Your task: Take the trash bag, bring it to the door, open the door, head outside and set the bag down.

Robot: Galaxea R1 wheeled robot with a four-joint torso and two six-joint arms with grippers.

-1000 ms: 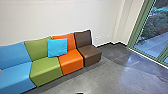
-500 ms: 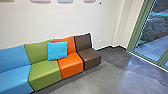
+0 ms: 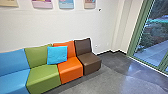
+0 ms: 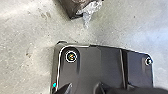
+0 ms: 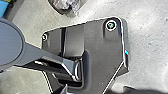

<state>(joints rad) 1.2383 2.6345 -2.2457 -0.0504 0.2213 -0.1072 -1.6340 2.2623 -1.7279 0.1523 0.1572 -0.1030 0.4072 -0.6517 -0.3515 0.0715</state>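
In the left wrist view, a dark bin (image 4: 68,7) with a crumpled clear plastic bag (image 4: 91,10) at its rim stands on the grey floor, apart from the robot's base. The same kind of dark bin (image 5: 58,8) and clear bag (image 5: 71,5) show in the right wrist view. Dark parts of my left gripper (image 4: 83,89) reach in at the picture's edge, over the base plate. A bit of my right gripper (image 5: 64,89) shows over the plate too. Green-framed glass (image 3: 152,37) stands at the right in the head view, with the outdoors behind it.
Along the wall runs a row of seats: blue (image 3: 15,75), green (image 3: 43,77), orange (image 3: 71,68) and brown (image 3: 88,60). A bright blue cushion (image 3: 57,55) leans on them. Bushes (image 3: 155,33) and a pale path (image 3: 152,52) lie beyond the glass.
The head camera's view has shifted upward: the seats sit lower in it, and several wall pictures have come into sight at the top.
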